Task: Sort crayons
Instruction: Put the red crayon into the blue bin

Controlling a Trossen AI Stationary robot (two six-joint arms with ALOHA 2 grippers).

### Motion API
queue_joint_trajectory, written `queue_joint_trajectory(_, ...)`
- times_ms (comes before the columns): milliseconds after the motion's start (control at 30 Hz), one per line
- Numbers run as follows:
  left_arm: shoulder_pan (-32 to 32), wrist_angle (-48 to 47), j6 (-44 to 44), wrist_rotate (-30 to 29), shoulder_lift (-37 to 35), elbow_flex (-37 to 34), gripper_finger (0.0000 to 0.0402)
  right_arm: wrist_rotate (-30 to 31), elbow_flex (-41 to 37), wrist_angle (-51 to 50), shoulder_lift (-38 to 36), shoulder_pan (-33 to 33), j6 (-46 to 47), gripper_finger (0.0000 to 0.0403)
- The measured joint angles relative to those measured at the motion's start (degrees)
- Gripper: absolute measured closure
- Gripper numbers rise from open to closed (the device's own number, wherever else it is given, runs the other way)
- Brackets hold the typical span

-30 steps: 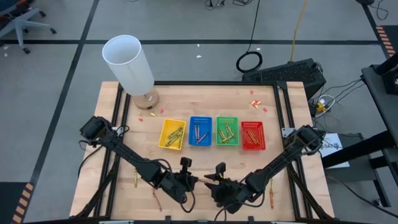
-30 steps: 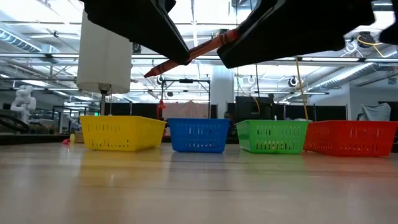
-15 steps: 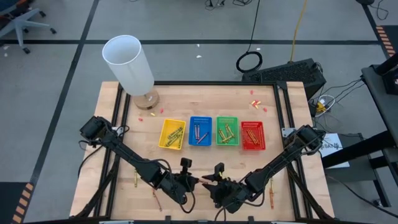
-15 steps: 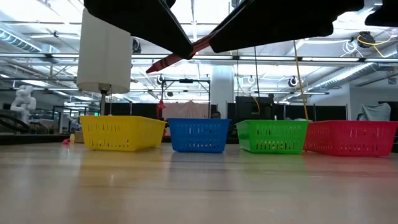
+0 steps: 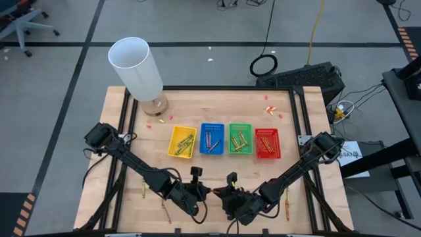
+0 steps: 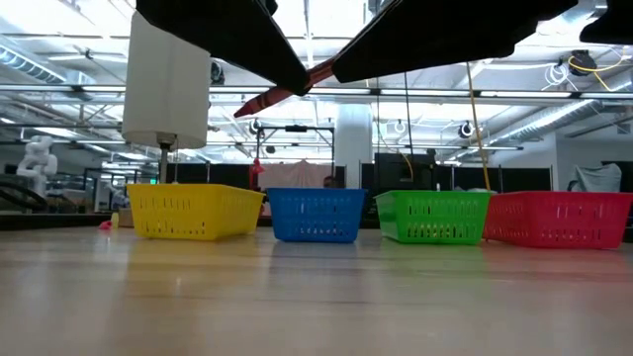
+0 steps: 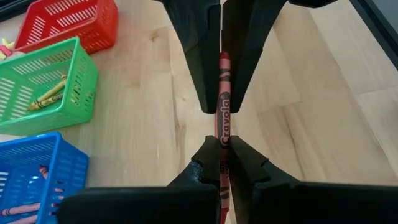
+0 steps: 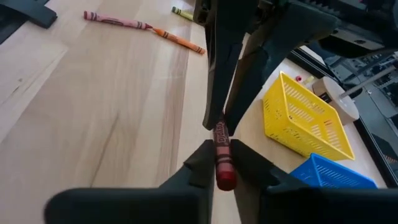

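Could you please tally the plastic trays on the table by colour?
Yellow tray: 1
Blue tray: 1
Green tray: 1
Red tray: 1
Total: 4

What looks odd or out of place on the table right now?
One red crayon is clamped from both ends, by the left gripper and the right gripper, above the table's near edge. Stray crayons lie loose on the wood, outside the trays.
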Motion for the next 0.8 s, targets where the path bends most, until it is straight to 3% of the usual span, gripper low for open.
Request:
queue_joint_trajectory(233, -0.02, 0.23, -4.45, 0.04, 0.0, 0.0, 0.0382, -0.02, 0.0, 0.0, 0.0, 0.02, -0.04, 0.0397)
queue_joint_trajectory(433, -0.02, 0.4, -7.47, 0.38, 0.0, 0.0, 0.032, 0.19, 0.0, 0.04, 0.0, 0.0, -0.03, 0.0393)
queue_joint_trajectory(633, -1.37, -1.37, -7.45, -3.48, 0.0, 0.07, 0.025, 0.26, -0.02, -1.09, 0.0, -0.04, 0.06, 0.0393)
queue_joint_trajectory(800, -4.01, -9.24, -11.05, -8.89, 0.0, 0.07, 0.0232, 0.26, -0.02, -3.07, 0.0, 0.13, 1.15, 0.0392)
